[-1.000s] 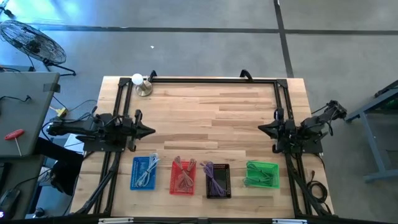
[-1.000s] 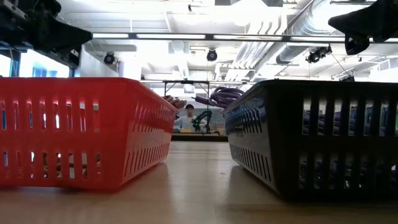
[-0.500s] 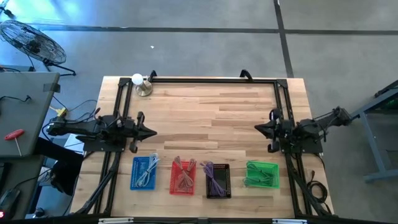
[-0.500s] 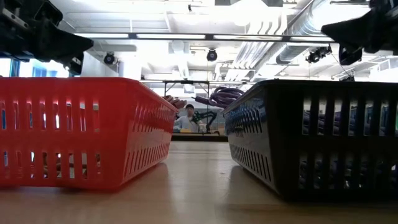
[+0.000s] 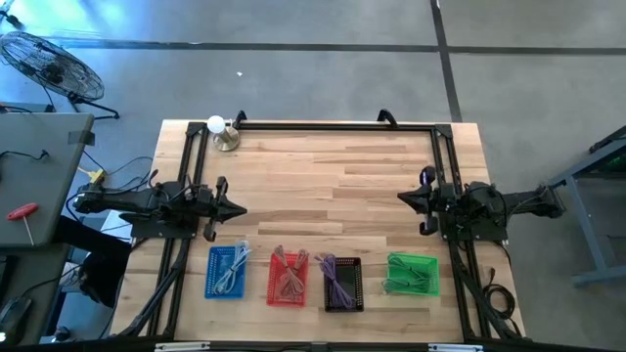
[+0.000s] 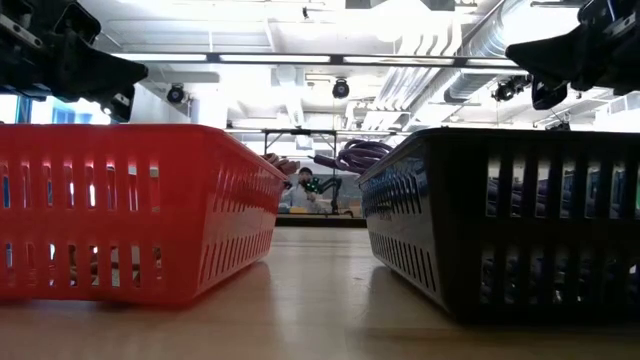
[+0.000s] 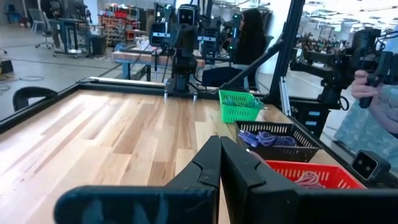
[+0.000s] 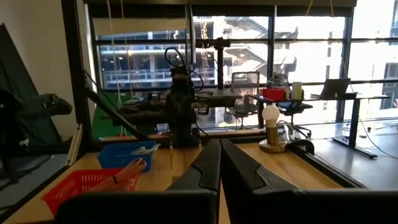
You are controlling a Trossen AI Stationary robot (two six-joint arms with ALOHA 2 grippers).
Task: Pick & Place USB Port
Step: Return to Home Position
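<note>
Four baskets stand in a row along the table's near edge: blue [image 5: 229,271], red [image 5: 288,277], black [image 5: 342,284] and green [image 5: 412,274]. Each holds cables; those in the black basket are purple. My left gripper [image 5: 241,207] is shut and empty above the table's left side, behind the blue basket; its fingers [image 7: 221,163] meet. My right gripper [image 5: 401,199] is shut and empty above the right side, behind the green basket; its fingers [image 8: 219,160] meet. No USB port part shows apart from the cables.
A small lamp with a white bulb [image 5: 217,126] stands at the far left corner. A dark metal frame [image 5: 333,125] runs along the far edge and both sides. The bare wood in the table's middle [image 5: 323,191] is free. A person [image 7: 379,93] stands beyond the table.
My right gripper has moved a little toward the table's left and far edge, and its arm has stretched out level. My left gripper has kept almost still.
</note>
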